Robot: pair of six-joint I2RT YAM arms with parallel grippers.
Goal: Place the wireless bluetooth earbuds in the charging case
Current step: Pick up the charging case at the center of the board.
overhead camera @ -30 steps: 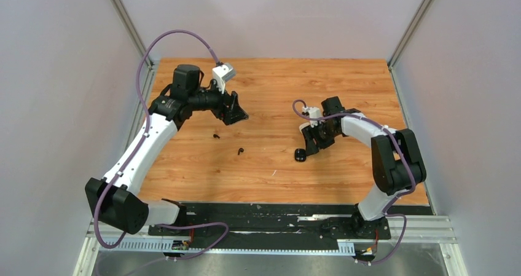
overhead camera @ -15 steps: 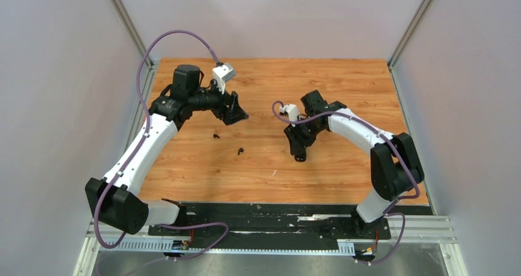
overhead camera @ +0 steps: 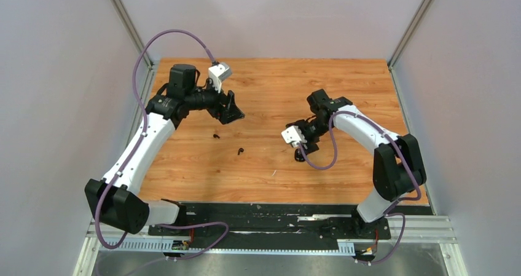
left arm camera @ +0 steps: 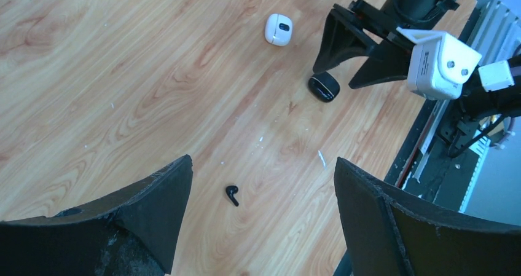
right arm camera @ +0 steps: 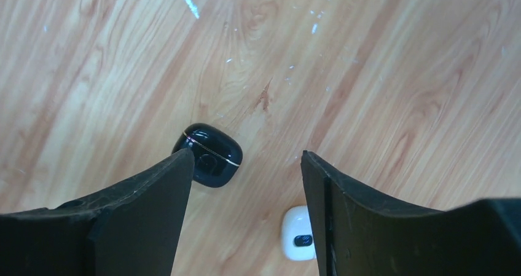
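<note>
Two black earbuds (overhead camera: 239, 150) (overhead camera: 216, 135) lie on the wooden table, between the arms. One black earbud (left arm camera: 231, 194) shows between my left fingers, far below them. My left gripper (overhead camera: 233, 111) is open and empty, held above the table behind the earbuds. A closed black charging case (right arm camera: 209, 153) lies by my right gripper's left finger. A closed white case (right arm camera: 298, 224) lies by its right finger. My right gripper (overhead camera: 304, 148) is open and empty, just above both cases. Both cases also show in the left wrist view, white (left arm camera: 279, 29) and black (left arm camera: 324, 86). No white earbuds are in view.
The wooden table (overhead camera: 270, 79) is walled by grey panels on both sides and behind. The black mounting rail (overhead camera: 270, 217) runs along the near edge. A purple cable (overhead camera: 319, 162) loops beside the right wrist.
My right wrist has turned and swung left then back, so its camera now faces the near left, with the gripper over the black case. My left gripper has shifted slightly left and back.
</note>
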